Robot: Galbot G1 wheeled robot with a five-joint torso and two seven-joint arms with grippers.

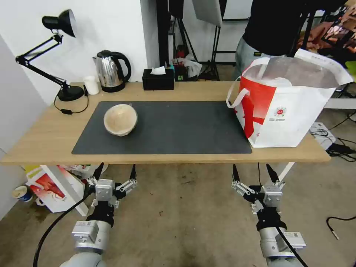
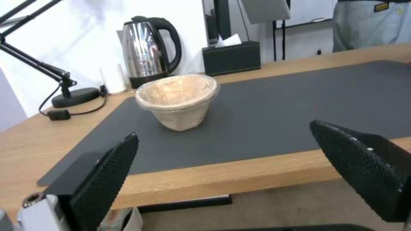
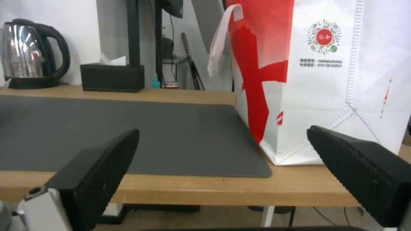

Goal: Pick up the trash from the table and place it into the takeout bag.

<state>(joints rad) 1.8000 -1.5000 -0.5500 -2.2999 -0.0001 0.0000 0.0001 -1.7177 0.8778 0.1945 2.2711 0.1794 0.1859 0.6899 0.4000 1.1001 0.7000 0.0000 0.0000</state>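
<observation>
Your table (image 1: 44,137) runs long across the scene, its dark mat (image 1: 167,128) carrying one piece of trash: the round beige bowl (image 1: 120,119), upright on the mat's left part, well apart from the takeout bag (image 1: 293,107) standing open at the right end. Something white lies inside the bag; you cannot tell what. Both arms hang below the near table edge, over the floor. Your left gripper (image 1: 115,174) sits almost straight in front of the bowl, fingers spread wide and empty; in the left wrist view the bowl (image 2: 178,101) stands far beyond the table edge, a little toward one finger (image 2: 105,179) rather than centred in the gap. Your right gripper (image 1: 254,174), fingers also apart and holding nothing, faces the bag's near lower corner (image 3: 325,96). The left arm looks the nearer one for this bowl: it lies ahead and above, a round target with no long axis to match.
</observation>
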